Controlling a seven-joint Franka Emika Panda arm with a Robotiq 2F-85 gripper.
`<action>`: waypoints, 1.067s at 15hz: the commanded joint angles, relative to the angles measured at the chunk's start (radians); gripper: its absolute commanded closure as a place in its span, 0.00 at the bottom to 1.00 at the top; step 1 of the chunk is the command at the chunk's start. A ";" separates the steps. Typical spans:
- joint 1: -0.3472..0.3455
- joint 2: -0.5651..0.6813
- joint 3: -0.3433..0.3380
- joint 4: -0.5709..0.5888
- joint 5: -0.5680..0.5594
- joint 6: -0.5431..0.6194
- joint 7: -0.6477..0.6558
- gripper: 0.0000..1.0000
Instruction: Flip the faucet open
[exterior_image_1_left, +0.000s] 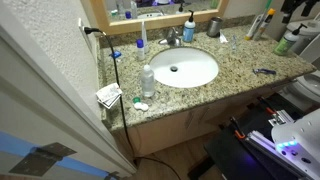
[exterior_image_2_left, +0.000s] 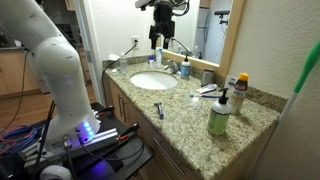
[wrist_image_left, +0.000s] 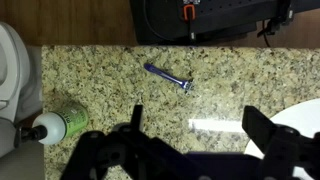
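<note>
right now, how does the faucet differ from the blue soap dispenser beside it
Colour: the faucet is silvery chrome, while the soap dispenser is blue.
Shape: the faucet sits low, with a short curved spout toward the basin; the soap dispenser is a taller, upright bottle.
Shared: both stand at the back of the granite counter, behind the basin.

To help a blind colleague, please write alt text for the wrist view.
The open tool hangs above a speckled granite counter. A blue razor lies on the counter; a green bottle is at the left, and the edge of a white basin at the right.
</note>
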 joint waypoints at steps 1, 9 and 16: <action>0.009 0.000 -0.007 0.002 -0.002 -0.002 0.003 0.00; 0.243 0.264 0.193 0.163 0.201 0.235 0.069 0.00; 0.277 0.396 0.238 0.262 0.189 0.253 0.132 0.00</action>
